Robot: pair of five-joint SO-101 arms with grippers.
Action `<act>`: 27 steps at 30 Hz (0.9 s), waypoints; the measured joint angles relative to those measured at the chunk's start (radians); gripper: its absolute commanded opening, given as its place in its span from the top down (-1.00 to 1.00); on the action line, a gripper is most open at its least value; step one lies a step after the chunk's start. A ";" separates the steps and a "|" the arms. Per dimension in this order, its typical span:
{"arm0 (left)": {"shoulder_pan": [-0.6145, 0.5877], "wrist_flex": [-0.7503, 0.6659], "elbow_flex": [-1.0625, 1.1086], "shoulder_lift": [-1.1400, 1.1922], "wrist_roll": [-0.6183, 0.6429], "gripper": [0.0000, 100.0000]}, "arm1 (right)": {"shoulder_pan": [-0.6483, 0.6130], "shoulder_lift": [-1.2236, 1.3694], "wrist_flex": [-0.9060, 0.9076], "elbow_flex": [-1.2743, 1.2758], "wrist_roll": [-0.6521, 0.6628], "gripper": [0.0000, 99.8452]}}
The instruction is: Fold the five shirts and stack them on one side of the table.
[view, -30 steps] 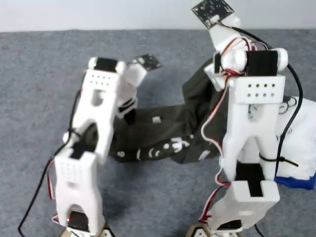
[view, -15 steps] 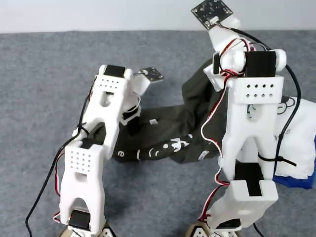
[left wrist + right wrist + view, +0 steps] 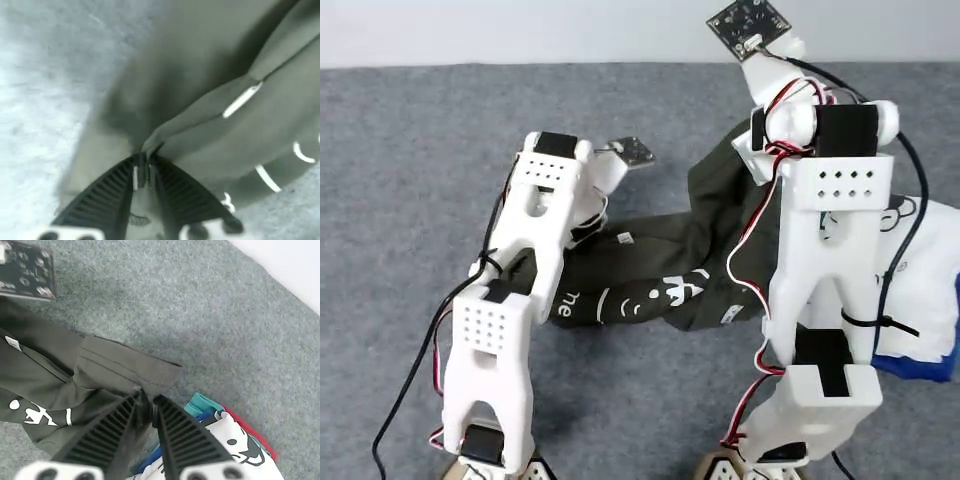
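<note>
- Dark olive T-shirt (image 3: pixel 650 265): white lettering and small white figures printed across the front.
- Table covering (image 3: pixel 410 180): mottled grey.
- Top folded shirt (image 3: pixel 925 285), at 3 o'clock: white, with black cartoon outlines.
- Folded shirts beneath (image 3: pixel 202 405): blue, teal and red edges.
- Ribbed fingers (image 3: pixel 175 195): black.
- Arms (image 3: pixel 830 250): white, with black motor blocks.

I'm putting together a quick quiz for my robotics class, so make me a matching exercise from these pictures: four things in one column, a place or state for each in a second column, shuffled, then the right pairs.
Column one
1. dark shirt
2. white printed shirt
3. blue shirt
4. left gripper

Column two
A. topmost of the folded shirts, beside the right arm
B. shut on a fold of cloth
C. rumpled in the middle, not yet stacked
D. edge peeking out from under the white one

Pairs: 1-C, 2-A, 3-D, 4-B
</note>
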 measured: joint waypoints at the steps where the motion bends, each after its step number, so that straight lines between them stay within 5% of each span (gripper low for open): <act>1: 0.000 0.000 0.000 -0.040 0.005 0.99 | 0.006 0.000 0.000 0.000 0.000 0.98; 12: -0.170 0.005 0.000 -0.493 0.193 0.99 | 0.087 -0.198 -0.014 0.000 0.000 0.98; 27: -0.227 0.009 0.061 -0.755 0.166 0.99 | 0.098 -0.345 -0.106 0.000 0.000 0.98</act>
